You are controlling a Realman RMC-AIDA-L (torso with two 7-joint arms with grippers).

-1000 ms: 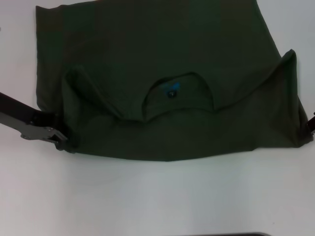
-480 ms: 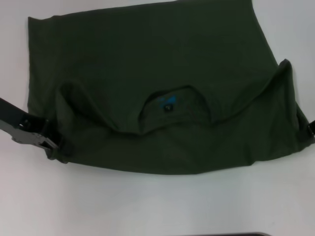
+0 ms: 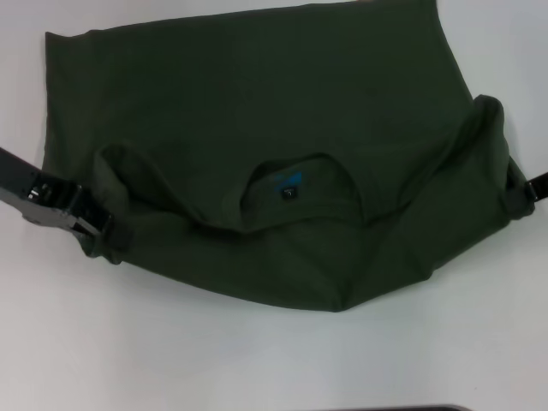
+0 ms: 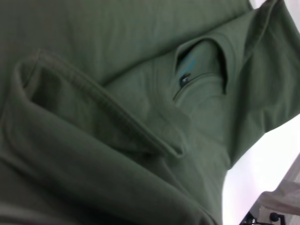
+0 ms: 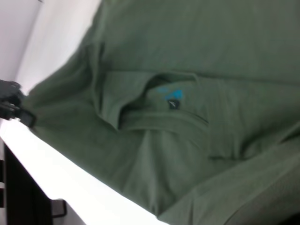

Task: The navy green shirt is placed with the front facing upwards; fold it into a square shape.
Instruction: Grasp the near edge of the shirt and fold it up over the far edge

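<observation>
The navy green shirt (image 3: pixel 257 111) lies across the white table, plain green side showing, its collar (image 3: pixel 300 193) and blue-black neck label (image 3: pixel 289 190) facing me. My left gripper (image 3: pixel 98 233) is shut on the shirt's left shoulder fold, and my right gripper (image 3: pixel 514 190) is shut on the right shoulder fold. Both corners are raised, so the cloth between them sags toward the table. The left wrist view shows the collar (image 4: pixel 201 61) and a rolled sleeve hem (image 4: pixel 108 112). The right wrist view shows the label (image 5: pixel 173 103) and the left gripper (image 5: pixel 11 105) farther off.
White table (image 3: pixel 257 360) lies bare in front of the shirt and at both sides. A dark edge (image 3: pixel 394 408) runs along the near border of the head view. The shirt's far hem reaches the top of that view.
Both grippers have moved up with the shoulder folds. The shirt's near edge has come closer to the table front and now sags to a point at centre right.
</observation>
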